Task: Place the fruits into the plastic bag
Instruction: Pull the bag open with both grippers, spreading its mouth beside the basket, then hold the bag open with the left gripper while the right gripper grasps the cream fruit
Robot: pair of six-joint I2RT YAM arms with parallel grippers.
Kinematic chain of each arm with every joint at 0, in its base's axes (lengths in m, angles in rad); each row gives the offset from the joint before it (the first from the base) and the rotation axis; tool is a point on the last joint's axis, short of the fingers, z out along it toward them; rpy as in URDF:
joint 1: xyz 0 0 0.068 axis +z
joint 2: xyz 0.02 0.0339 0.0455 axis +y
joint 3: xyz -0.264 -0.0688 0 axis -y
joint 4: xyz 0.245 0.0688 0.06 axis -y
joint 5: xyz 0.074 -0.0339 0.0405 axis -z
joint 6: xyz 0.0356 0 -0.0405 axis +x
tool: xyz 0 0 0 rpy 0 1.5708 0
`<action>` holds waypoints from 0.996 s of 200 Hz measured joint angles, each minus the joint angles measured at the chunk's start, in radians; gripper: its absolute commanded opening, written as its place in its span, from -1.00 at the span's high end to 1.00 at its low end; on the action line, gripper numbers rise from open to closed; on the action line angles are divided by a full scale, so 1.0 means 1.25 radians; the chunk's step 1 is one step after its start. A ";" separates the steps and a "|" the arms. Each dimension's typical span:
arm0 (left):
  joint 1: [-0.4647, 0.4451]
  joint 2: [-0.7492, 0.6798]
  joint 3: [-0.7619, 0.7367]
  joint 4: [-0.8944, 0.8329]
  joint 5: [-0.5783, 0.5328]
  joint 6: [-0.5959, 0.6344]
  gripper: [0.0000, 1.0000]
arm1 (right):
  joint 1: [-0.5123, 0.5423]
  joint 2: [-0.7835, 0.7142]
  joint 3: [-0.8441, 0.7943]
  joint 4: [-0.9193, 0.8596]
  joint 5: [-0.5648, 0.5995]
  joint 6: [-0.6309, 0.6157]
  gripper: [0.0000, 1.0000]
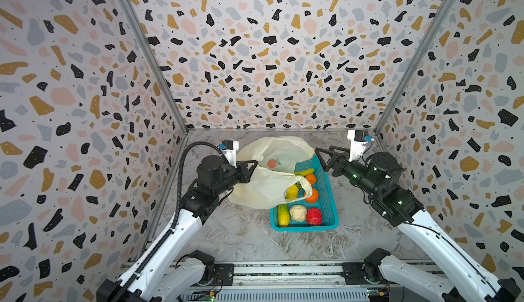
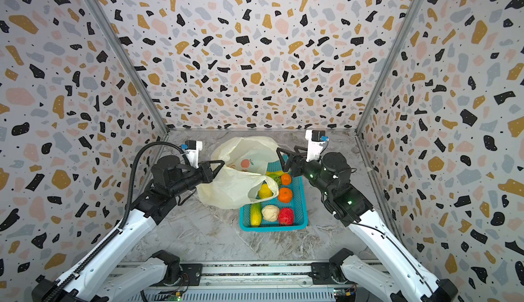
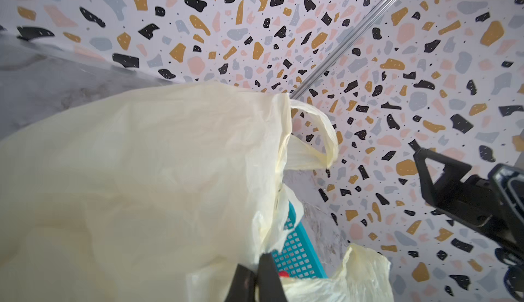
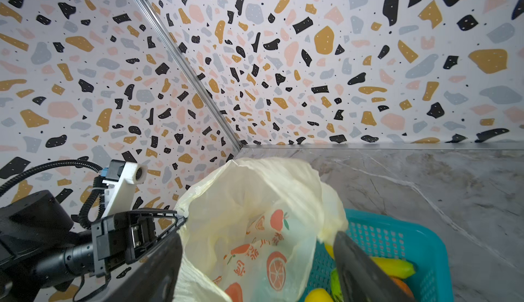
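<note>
left end effector pinched shut on plastic bag rim | right end effector jaws spread, empty, over basket far end | bag slumped across basket's far-left corner | fruits in basket | bag likely thin, limp, slippery: take handle or rim; fruits likely light, may roll
</note>
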 measured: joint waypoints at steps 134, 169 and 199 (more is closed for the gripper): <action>0.162 -0.039 -0.153 0.264 0.178 -0.260 1.00 | 0.156 0.243 -0.140 -0.270 -0.028 -0.033 -0.79; 0.163 -0.039 -0.153 0.259 0.177 -0.254 1.00 | 0.172 0.321 -0.165 -0.247 -0.034 -0.036 -0.80; 0.163 -0.039 -0.153 0.252 0.177 -0.236 1.00 | 0.178 0.364 -0.171 -0.215 -0.033 -0.045 -0.81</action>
